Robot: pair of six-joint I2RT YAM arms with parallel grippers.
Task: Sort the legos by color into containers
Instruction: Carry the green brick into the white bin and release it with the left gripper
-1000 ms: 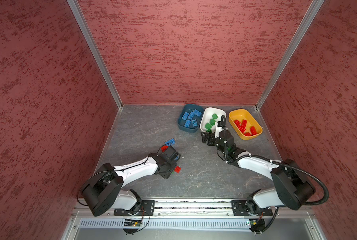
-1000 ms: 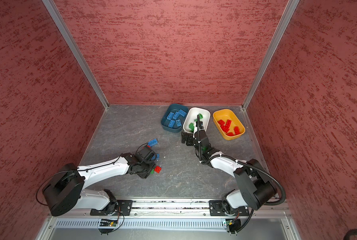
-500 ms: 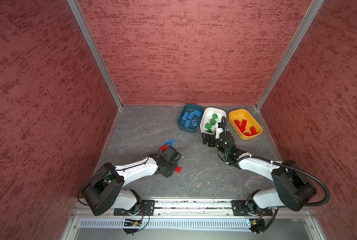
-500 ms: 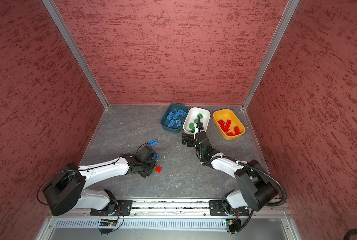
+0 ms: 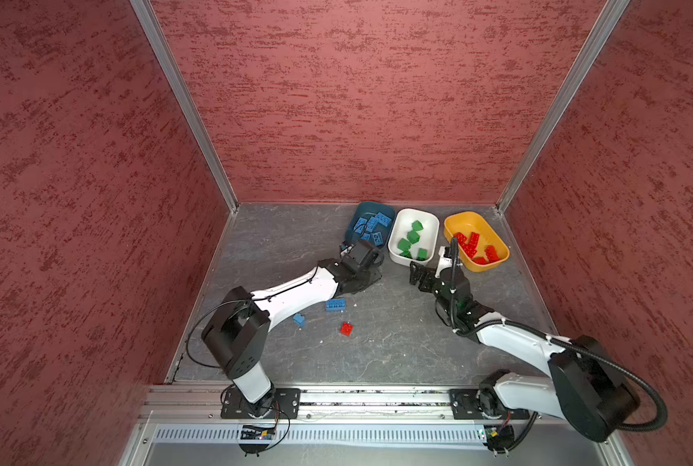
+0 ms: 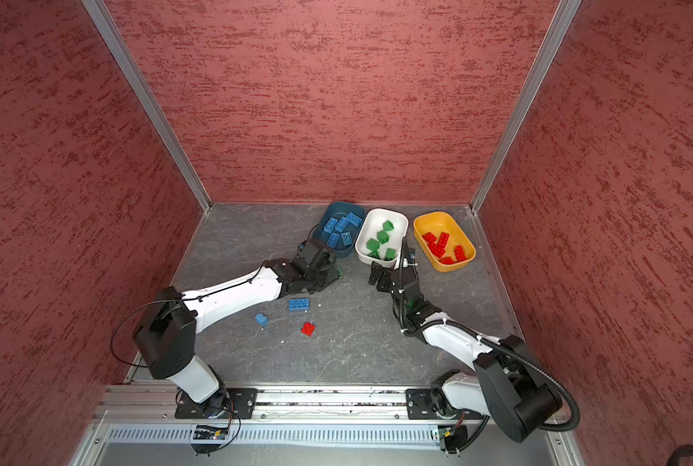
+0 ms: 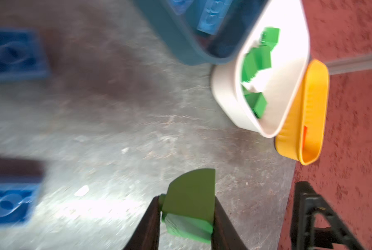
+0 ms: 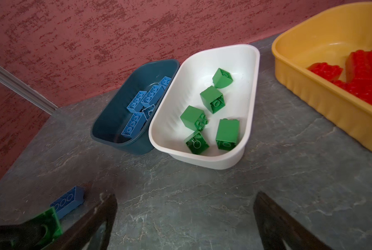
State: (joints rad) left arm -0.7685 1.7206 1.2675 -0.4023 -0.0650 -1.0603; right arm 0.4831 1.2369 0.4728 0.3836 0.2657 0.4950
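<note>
Only the wrist views clearly show left gripper [image 7: 186, 202] clamping green lego [image 7: 190, 190].

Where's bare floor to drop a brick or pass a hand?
Free: far-left floor between side wall, back wall and blue tub; near-middle floor between red brick, right arm and front rail. Crowded: in front of the blue tub and white tub, where left pincer (holding a green brick) and open right pincer sit; blue bricks by left forearm.

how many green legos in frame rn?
6. Five green legos lie in the white tub; one green lego is clamped in the left gripper. Others may be hidden under the arms.
</note>
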